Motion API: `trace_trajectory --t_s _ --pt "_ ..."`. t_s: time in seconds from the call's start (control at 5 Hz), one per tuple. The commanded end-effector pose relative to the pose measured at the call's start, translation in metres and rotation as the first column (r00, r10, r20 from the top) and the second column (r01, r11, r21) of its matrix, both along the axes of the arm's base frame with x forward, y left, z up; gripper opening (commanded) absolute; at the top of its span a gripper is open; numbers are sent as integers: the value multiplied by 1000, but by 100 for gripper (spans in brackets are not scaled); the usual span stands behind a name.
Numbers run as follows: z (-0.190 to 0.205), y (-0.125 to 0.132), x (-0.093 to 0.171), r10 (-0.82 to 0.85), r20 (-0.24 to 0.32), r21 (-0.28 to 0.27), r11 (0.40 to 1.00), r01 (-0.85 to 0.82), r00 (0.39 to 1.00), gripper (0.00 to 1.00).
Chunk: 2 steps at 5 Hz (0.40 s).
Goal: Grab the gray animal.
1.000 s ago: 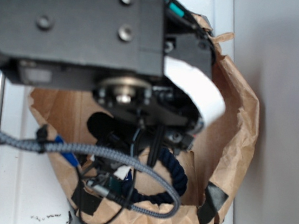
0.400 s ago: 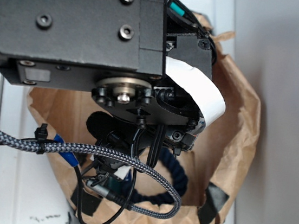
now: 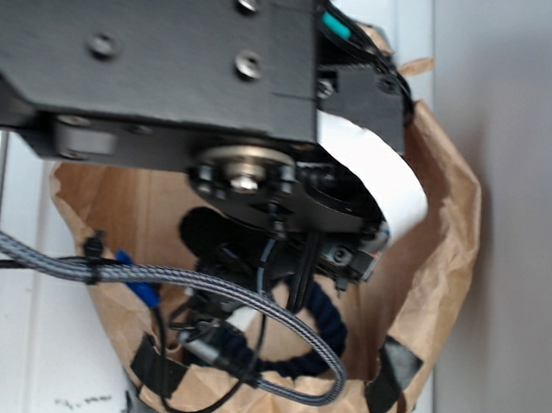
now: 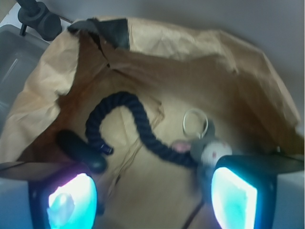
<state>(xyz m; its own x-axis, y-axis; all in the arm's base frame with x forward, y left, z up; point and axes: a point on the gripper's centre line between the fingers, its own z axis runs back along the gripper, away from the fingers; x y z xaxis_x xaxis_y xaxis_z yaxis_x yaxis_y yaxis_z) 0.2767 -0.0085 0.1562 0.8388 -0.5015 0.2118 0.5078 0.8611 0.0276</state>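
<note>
A small gray animal lay inside a crumpled brown paper bag, its navy rope tail curling away across the bag floor. The gripper hung over the bag with jaws spread wide, the toy just beside one finger. A thin white ring touched the toy; a dark oblong object lay beyond the tail
</note>
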Motion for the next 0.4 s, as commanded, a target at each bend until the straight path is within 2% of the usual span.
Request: trace_trajectory --t_s 0.0,0.2 --pt "-26 17 19 -12 9 67 998 11 1000 100" --pt "-48 27 26 -21 -19 119 993 24 1000 100"
